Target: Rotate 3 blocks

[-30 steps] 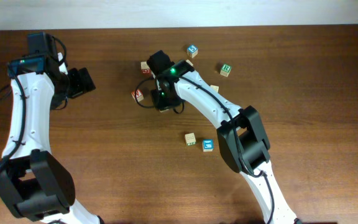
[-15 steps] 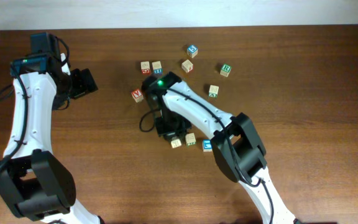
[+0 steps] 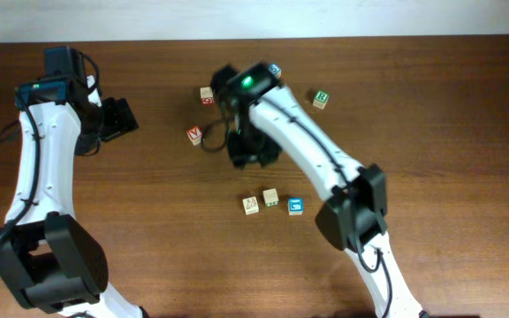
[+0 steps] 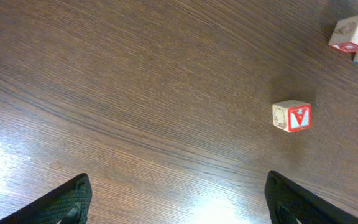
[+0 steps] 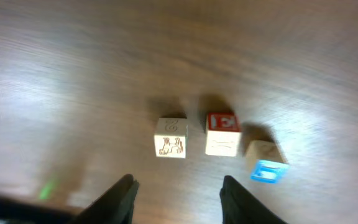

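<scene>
Left gripper (image 4: 178, 191): jaws spread wide, nothing between them, over the table (image 4: 104, 93). Red V cube (image 4: 292, 116) sits apart, to its right. Right gripper (image 5: 179, 185): jaws partly apart, holding nothing. Just ahead of it the blocks lie in a row: tan block (image 5: 170, 137), red block (image 5: 222, 132), blue block (image 5: 266, 163), each just beside the next.

Left of the red V cube (image 3: 194, 135) the tabletop (image 3: 148, 221) is bare as far as the left hand (image 3: 122, 117), and it is bare toward the near edge too. Just right of that cube the right hand (image 3: 248, 155) and its arm (image 3: 307, 150) block the way, and a red-marked cube (image 3: 207, 95) sits near it toward the far edge. Down and right of it, the pale tan block (image 3: 251, 205), red-faced block (image 5: 222, 121) and blue-faced block (image 3: 295, 206) stand in a tight row with only narrow gaps.
</scene>
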`<act>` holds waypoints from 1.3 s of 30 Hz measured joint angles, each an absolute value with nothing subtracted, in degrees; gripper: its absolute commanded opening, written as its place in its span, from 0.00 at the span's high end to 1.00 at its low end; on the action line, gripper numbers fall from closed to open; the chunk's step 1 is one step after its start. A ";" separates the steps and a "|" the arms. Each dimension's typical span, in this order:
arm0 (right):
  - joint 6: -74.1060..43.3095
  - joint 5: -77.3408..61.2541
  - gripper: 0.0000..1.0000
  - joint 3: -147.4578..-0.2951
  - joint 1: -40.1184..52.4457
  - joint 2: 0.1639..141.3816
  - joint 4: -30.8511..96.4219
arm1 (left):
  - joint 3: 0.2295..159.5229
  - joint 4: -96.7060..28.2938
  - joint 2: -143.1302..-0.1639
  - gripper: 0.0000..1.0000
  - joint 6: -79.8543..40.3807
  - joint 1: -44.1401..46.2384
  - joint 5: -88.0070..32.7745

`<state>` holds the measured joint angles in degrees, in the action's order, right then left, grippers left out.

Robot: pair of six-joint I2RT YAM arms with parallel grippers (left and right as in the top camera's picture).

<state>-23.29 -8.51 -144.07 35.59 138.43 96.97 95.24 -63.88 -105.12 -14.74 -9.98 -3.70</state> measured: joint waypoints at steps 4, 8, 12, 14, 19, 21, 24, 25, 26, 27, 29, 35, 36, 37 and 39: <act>-20.99 -8.71 0.57 -150.45 33.01 133.49 96.99 | 95.24 -64.12 -105.12 0.20 -14.87 -5.61 -4.16; -19.84 -8.73 0.58 -149.56 32.71 124.62 96.88 | 95.24 -64.84 -105.12 0.25 -14.94 0.12 -4.49; -21.58 -6.17 0.59 -137.03 32.73 104.33 96.99 | 95.24 -66.41 -105.12 0.25 -14.85 4.34 -4.51; -24.08 -3.81 0.64 -128.22 32.73 99.33 96.86 | 95.24 -66.39 -105.12 0.25 -14.85 6.00 -4.51; -27.40 -1.50 0.76 -105.54 32.73 101.60 82.17 | 95.24 -64.90 -105.12 0.26 -14.85 8.32 -4.47; -27.92 -1.50 0.80 -96.97 32.73 103.26 73.19 | 95.24 -64.49 -105.12 0.26 -15.14 8.69 -4.08; -28.45 -1.85 0.80 -84.86 32.73 103.26 56.01 | 95.24 -63.46 -105.12 0.26 -15.99 8.84 -2.92; -28.49 -2.00 0.80 -81.47 32.73 103.37 51.20 | 95.24 -63.07 -105.12 0.26 -16.16 8.84 -2.70; -28.58 -2.22 0.80 -79.09 32.73 103.55 47.55 | 95.24 -62.67 -105.12 0.26 -16.32 8.84 -2.52; -28.51 -2.59 0.80 -77.43 32.73 104.07 44.56 | 95.24 -61.95 -105.12 0.25 -16.38 8.84 -2.50; -28.56 -3.38 0.80 -76.79 32.73 106.08 41.78 | 95.09 -60.18 -105.12 0.25 -16.60 8.84 -2.28; -28.56 -6.17 0.80 -76.55 32.73 112.51 40.12 | 92.55 -56.29 -106.06 0.24 -18.68 8.84 -1.83; -28.53 -6.63 0.80 -76.53 32.73 112.51 40.47 | 92.55 -56.29 -106.78 0.25 -18.94 8.84 -1.80; -28.51 -7.18 0.80 -76.55 32.73 112.51 40.95 | 92.55 -56.31 -107.63 0.25 -19.07 8.84 -1.67; -28.53 -7.73 0.80 -76.51 32.77 112.51 43.40 | 92.49 -56.29 -109.43 0.26 -19.14 8.84 -1.65</act>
<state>-28.53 -7.73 -76.51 32.77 112.51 43.40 92.49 -56.29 -109.43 -19.14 8.84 -1.65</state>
